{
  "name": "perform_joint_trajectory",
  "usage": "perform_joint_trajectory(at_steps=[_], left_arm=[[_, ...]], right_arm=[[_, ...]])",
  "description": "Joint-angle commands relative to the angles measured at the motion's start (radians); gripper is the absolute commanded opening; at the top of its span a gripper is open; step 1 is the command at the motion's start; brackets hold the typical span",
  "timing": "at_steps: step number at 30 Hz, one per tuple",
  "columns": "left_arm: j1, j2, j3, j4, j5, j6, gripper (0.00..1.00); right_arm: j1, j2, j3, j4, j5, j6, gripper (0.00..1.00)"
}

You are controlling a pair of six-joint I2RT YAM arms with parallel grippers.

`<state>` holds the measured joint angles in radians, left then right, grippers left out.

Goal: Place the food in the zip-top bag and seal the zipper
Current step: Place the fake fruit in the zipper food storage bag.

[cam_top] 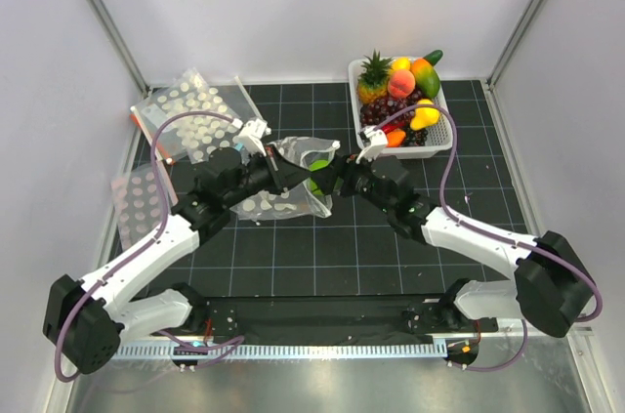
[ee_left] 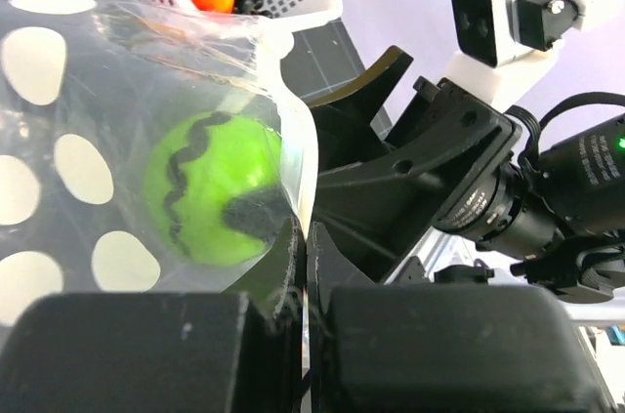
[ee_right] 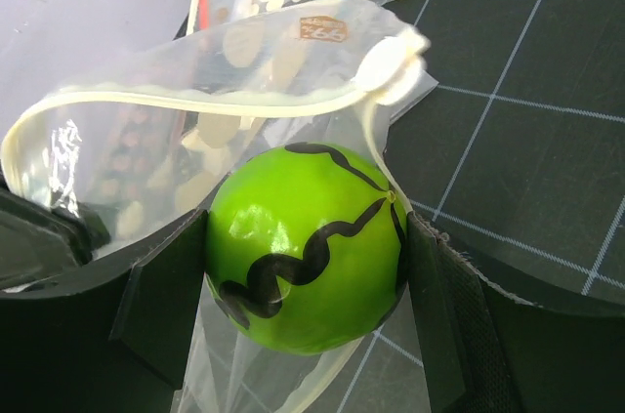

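Item: green toy fruit (ee_right: 298,247), glossy lime ball, black wavy stripes; clamped in right gripper (ee_right: 307,271) at 3 o'clock mouth of dotted zip-top bag (ee_right: 137,144), rim pinched tight by left gripper (ee_left: 307,330).

A black mat (cam_top: 293,247) ruled with a thin pale grid covers the tabletop. A plain white back wall (cam_top: 322,3), a white left wall (cam_top: 49,140) and a white right wall (cam_top: 586,120) close it in, with grey metal frame bars (cam_top: 104,13) slanting up at the two far corners. A brushed metal sheet (cam_top: 322,389) runs along the near edge. The light is even and soft, shadows faint
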<state>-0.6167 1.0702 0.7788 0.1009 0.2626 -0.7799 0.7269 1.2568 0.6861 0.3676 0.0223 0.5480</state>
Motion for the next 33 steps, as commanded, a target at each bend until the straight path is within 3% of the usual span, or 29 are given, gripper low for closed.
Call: perform_joint_trajectory(at_steps=[1, 4, 9, 14, 22, 26, 33], left_arm=[[0.002, 0.016, 0.027, 0.086, 0.067, -0.010, 0.00], [0.002, 0.043, 0.034, 0.086, 0.084, -0.007, 0.00], [0.000, 0.100, 0.045, 0.128, 0.161, -0.018, 0.00], [0.000, 0.106, 0.025, 0.236, 0.245, -0.065, 0.00], [0.002, 0.053, -0.022, 0.312, 0.233, -0.105, 0.00], [0.002, 0.085, -0.027, 0.336, 0.242, -0.130, 0.00], [0.002, 0.166, -0.027, 0.418, 0.300, -0.176, 0.00]], right_arm=[[0.034, 0.000, 0.088, -0.059, 0.129, -0.057, 0.28], [0.034, -0.020, 0.063, -0.035, 0.110, -0.056, 0.29], [0.034, -0.054, 0.013, 0.116, -0.053, -0.016, 0.27], [0.034, 0.029, 0.029, 0.149, -0.085, 0.024, 0.25], [0.029, 0.125, 0.020, 0.194, -0.088, 0.081, 0.26], [-0.004, 0.109, -0.089, 0.517, -0.218, 0.190, 0.29], [-0.038, 0.000, -0.154, 0.528, -0.157, 0.210, 0.28]])
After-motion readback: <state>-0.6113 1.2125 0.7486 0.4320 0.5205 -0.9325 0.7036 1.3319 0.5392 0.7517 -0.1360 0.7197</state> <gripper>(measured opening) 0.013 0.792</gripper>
